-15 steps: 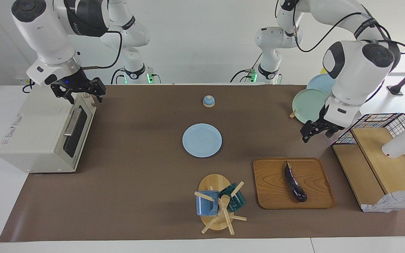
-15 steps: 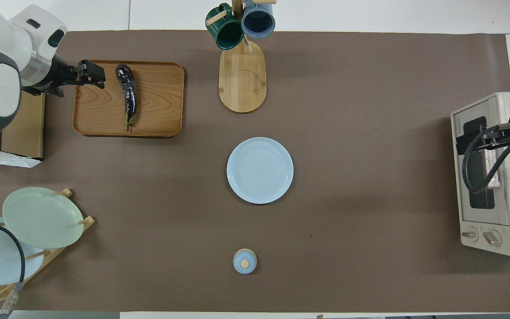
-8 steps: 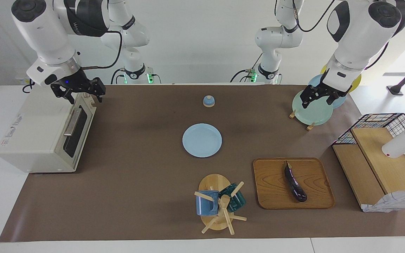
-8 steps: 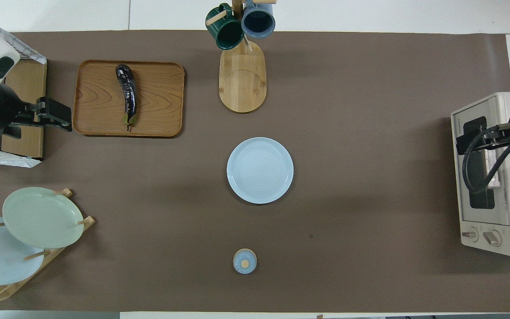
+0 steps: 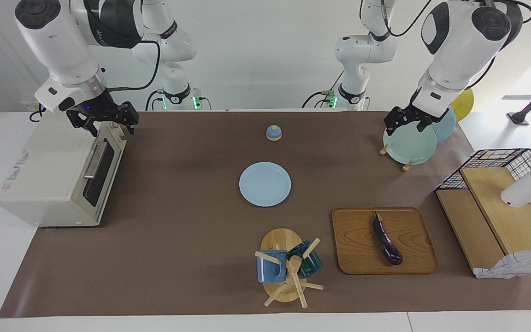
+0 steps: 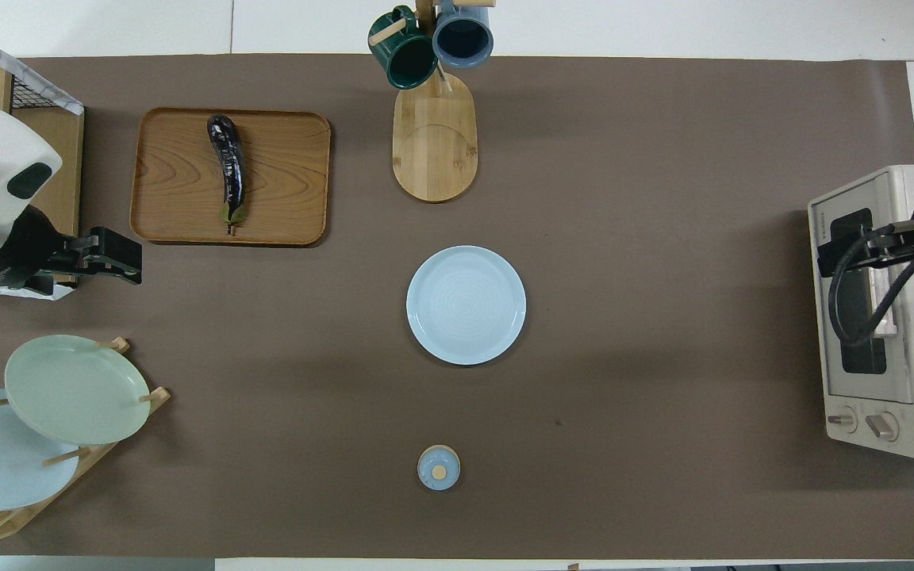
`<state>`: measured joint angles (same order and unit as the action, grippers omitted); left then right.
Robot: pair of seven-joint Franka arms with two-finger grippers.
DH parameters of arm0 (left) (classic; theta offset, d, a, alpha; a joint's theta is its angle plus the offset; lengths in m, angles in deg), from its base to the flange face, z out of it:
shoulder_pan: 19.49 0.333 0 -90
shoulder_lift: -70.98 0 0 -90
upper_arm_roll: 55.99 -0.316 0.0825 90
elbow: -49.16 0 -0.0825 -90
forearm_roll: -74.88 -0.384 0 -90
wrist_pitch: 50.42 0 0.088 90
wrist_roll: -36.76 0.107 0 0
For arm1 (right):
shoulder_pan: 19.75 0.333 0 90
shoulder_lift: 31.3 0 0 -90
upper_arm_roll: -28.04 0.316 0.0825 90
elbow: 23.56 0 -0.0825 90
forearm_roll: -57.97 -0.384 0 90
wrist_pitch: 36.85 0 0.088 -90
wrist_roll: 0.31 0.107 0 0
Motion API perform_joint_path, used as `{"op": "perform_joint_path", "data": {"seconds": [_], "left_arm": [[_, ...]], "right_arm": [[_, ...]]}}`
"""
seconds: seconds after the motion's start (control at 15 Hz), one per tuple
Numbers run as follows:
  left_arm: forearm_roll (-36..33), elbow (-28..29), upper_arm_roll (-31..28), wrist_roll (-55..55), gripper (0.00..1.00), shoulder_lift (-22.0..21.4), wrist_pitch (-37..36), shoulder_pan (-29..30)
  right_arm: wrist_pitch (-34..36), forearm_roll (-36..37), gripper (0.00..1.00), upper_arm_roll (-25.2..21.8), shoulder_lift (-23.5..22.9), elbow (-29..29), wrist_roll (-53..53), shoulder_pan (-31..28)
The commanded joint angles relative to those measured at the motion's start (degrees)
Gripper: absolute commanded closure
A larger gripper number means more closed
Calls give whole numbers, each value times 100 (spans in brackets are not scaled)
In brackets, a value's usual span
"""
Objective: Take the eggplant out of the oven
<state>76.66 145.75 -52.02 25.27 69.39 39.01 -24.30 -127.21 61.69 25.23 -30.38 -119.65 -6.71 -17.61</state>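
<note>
The oven [image 5: 58, 173] carries a red warning sticker, its writing unreadable, and its door is closed. The eggplant [image 5: 386, 240] lies on a wooden tray [image 5: 357, 244]. The right pincer [image 5: 104, 121] hangs released over the oven's top, the left pincer [image 5: 406, 122] released between the plate rack [image 5: 408, 145] and the wooden tray.

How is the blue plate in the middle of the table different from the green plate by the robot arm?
The blue plate lies flat on the brown mat, while the green plate stands tilted in a wooden rack. The blue plate sits alone in the middle; the green plate has another plate stacked beside it, at the left arm's end of the table. The left gripper is beside the green plate, not over it; nothing is over the blue plate. Both are round, pale and empty.
</note>
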Motion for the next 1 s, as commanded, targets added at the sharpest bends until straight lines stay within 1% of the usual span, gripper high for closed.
{"op": "perform_joint_path", "data": {"seconds": [0.0,0.93], "left_arm": [[76,26,-10,6,0,-140,-14,-29],[103,26,34,15,0,-158,-119,-20]], "right_arm": [[54,-135,0,9,75,-68,25,-38],[54,-135,0,9,84,-68,25,-38]]}}
